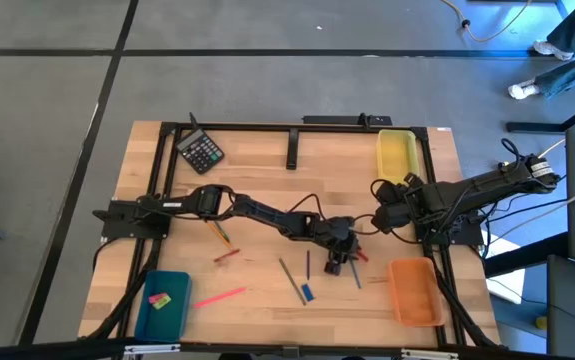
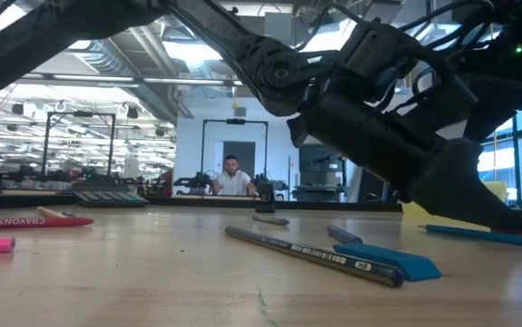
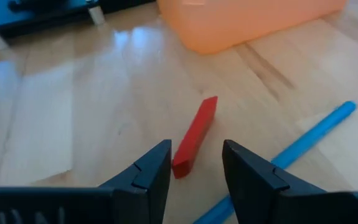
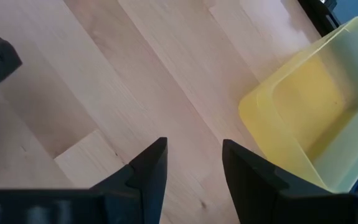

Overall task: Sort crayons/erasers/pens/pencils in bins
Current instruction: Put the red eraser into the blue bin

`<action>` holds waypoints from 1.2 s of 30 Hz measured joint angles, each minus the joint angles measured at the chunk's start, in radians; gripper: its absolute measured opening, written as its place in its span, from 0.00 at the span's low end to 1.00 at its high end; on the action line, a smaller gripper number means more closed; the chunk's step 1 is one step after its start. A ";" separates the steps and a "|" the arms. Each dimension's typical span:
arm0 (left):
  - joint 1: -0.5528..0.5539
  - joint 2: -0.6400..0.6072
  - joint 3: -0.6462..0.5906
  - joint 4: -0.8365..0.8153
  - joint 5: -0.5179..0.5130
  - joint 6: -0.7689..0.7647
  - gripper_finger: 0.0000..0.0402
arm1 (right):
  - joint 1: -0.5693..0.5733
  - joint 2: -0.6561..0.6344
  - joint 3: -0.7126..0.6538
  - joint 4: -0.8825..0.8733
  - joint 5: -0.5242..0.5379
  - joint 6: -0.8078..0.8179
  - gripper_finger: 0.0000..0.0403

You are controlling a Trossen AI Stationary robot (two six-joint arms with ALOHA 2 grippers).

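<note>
- The table [image 1: 267, 160] is pale wood planks, smooth with a light sheen, so small things should slide on it easily.
- Three bins sit at its edges: yellow bin [image 4: 319, 106] at the far right, orange bin [image 3: 247, 22] at the near right, teal bin [image 1: 162, 305] at the near left. All are shallow, glossy, round-cornered plastic; light, likely to skid if bumped.
- The left gripper [image 3: 196, 167] hangs low at mid-table, fingers spread, straddling one end of a red eraser [image 3: 195, 134].
- The right gripper [image 4: 194, 165] waits beside the yellow bin, fingers apart, holding nothing.
- A pencil [image 2: 310, 254] lies near the front: thin, stiff, apt to roll; best pinched across its middle.
- The pink crayon [image 1: 219, 297] near the teal bin looks waxy and brittle; I'd grip it gently at mid-length.
- The red eraser lies flat just short of the orange bin, beside a blue stick [image 3: 312, 134]. It is a small matte block, light, probably rubbery and grippy; pinch its long flat sides near the centre.
</note>
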 joint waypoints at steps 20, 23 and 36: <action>0.009 0.000 0.000 0.004 0.001 0.021 0.26 | 0.000 0.000 0.000 0.056 -0.011 -0.052 0.39; 0.010 0.000 0.000 0.019 0.048 0.019 0.29 | 0.000 0.000 0.000 0.056 -0.011 -0.052 0.39; 0.010 0.048 0.005 0.089 0.104 -0.031 0.47 | 0.000 0.000 0.000 0.069 -0.011 -0.077 0.39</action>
